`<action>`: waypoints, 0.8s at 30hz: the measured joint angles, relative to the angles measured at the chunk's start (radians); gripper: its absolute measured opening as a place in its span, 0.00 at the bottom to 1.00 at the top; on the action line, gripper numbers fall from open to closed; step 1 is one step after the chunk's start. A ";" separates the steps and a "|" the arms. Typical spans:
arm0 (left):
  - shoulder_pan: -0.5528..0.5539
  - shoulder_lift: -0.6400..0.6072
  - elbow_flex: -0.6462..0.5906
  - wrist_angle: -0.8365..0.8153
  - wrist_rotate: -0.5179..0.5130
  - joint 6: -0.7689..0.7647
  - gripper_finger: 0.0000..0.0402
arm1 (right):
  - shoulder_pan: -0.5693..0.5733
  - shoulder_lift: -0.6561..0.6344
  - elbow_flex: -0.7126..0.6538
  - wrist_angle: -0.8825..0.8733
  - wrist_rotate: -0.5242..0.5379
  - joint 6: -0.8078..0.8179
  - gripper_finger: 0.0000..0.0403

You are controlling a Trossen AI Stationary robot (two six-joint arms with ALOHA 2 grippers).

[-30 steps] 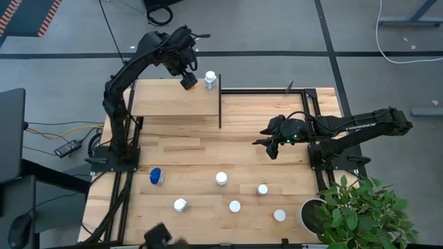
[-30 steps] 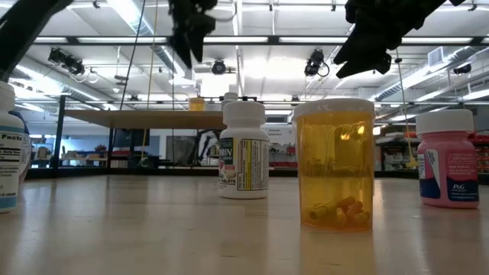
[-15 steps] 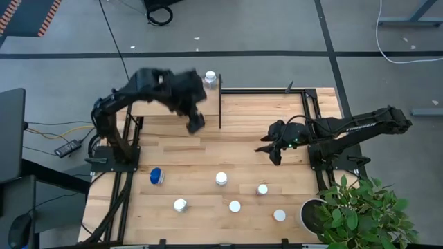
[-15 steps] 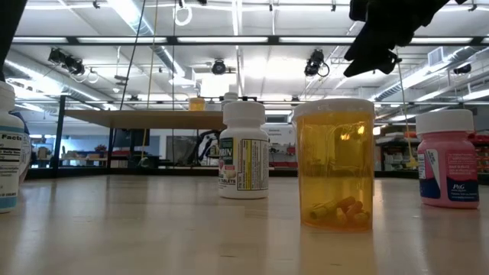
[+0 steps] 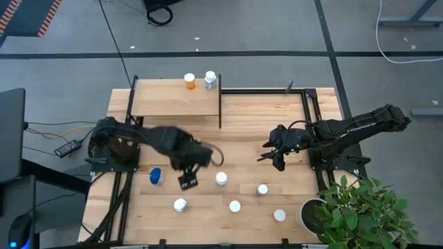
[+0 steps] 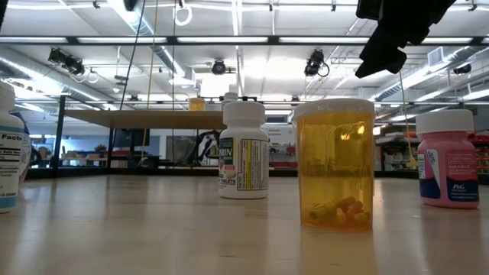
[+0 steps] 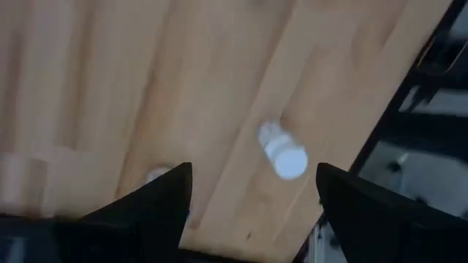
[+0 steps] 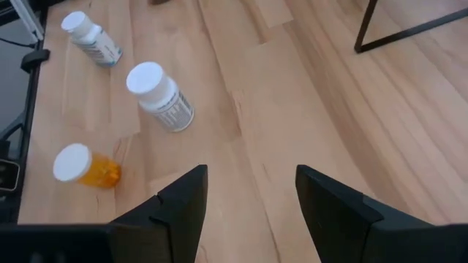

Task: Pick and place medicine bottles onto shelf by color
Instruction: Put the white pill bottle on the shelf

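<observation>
The shelf [image 5: 173, 101] stands at the table's far left. An orange bottle [image 5: 189, 81] and a white bottle [image 5: 210, 80] stand on its far right edge. Several bottles stand on the near part of the table: a blue-capped one [image 5: 156, 176] and white-capped ones [image 5: 221, 178] [image 5: 262, 189] [image 5: 180, 204]. My left gripper [image 5: 188, 181] hovers open and empty between the blue-capped bottle and a white-capped one; its wrist view shows a white-capped bottle [image 7: 282, 155] below. My right gripper [image 5: 273, 158] hovers open and empty right of the table's middle, with the bottles [image 8: 159, 95] ahead of it.
A black post [image 5: 220, 109] rises at the shelf's right end. A potted plant [image 5: 360, 211] stands at the table's near right corner. In the low view an orange bottle [image 6: 335, 164], a white one [image 6: 244, 149] and a pink one [image 6: 447, 156] stand close.
My left gripper has swung from the shelf's far right edge toward the table's near edge and down, and is now over the table by the blue-capped bottle. The orange bottle now shows standing on the shelf where that gripper was. My right gripper has drifted slightly toward the near edge.
</observation>
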 joint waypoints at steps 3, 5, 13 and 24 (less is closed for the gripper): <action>-0.069 -0.021 -0.107 0.036 0.001 -0.041 0.73 | 0.016 0.000 0.000 -0.001 0.000 0.003 0.54; -0.110 -0.044 -0.184 0.097 0.003 -0.086 0.73 | 0.025 0.000 0.000 -0.001 -0.001 0.013 0.54; -0.212 -0.161 -0.472 0.416 0.020 -0.339 0.73 | 0.047 0.000 0.000 -0.001 0.000 0.073 0.54; -0.321 -0.123 -0.501 0.498 -0.040 -0.619 0.74 | 0.053 0.000 0.000 0.000 0.010 0.120 0.54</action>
